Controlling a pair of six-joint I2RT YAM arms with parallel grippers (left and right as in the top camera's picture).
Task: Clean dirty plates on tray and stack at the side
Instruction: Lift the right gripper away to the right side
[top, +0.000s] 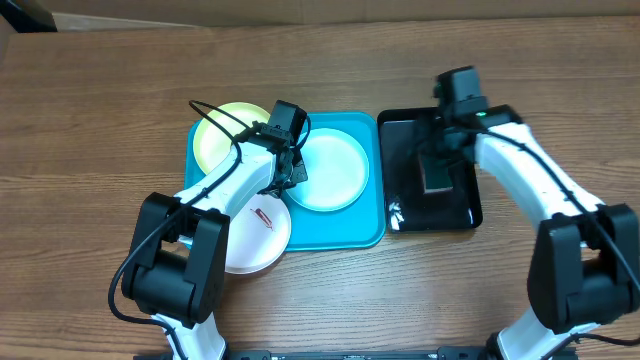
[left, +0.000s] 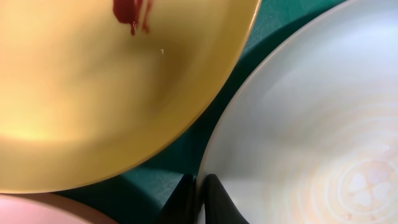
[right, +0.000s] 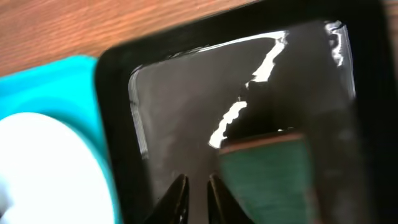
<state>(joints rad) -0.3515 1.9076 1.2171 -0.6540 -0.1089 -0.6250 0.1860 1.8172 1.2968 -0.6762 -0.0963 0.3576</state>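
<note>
The turquoise tray (top: 368, 235) holds the yellow-green plate (top: 222, 130) at its back left and the pale blue plate (top: 335, 170) in its right half. The white plate (top: 255, 235), with a red smudge, lies over the tray's front left edge. My left gripper (top: 293, 172) is down at the pale blue plate's left rim. In the left wrist view its fingers (left: 200, 199) are closed across the rim of the pale blue plate (left: 311, 124), beside the smudged yellow-green plate (left: 93, 93). My right gripper (top: 440, 150) hovers over the black tray, with its fingers (right: 198, 193) nearly together and empty.
A glossy black tray (top: 465, 205) sits right of the turquoise tray and holds a green sponge (top: 436, 177). In the right wrist view the sponge (right: 267, 180) lies just right of my fingers. Bare wooden table surrounds both trays.
</note>
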